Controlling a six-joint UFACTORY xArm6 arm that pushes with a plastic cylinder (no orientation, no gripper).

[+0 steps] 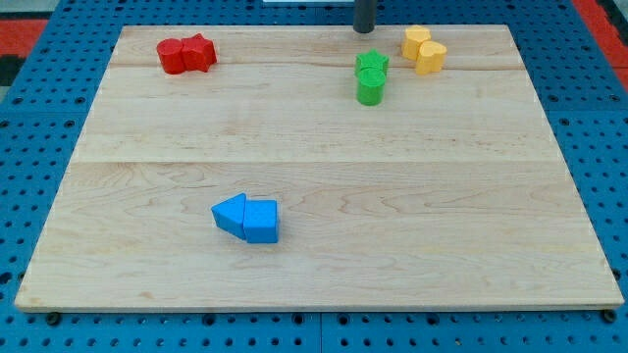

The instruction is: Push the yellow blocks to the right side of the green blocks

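Sitting at the view's top edge, my tip (364, 29) hangs just above the green blocks and a little to the view's left of the yellow ones, touching neither. Only the lower stub of the dark rod shows, cut off by the frame. It is a plain rod, a tool with no jaws, so it grips nothing.

Two yellow blocks (423, 49) sit pressed together near the worktop's (324, 270) top right corner, one slightly lower and further right than the other; their shapes look rounded or many-sided, though I cannot tell exactly. Two green blocks (370, 77) stand just to the view's left of them and a little lower, touching each other, the upper one star-like, the lower one a cylinder. A clear gap separates green from yellow, with the yellow pair on the right.

Two red blocks (186, 54) lie side by side near the top left corner, well apart from everything else. Two blue blocks (246, 218), angular and wedge-like, touch each other in the lower middle-left of the wooden board.
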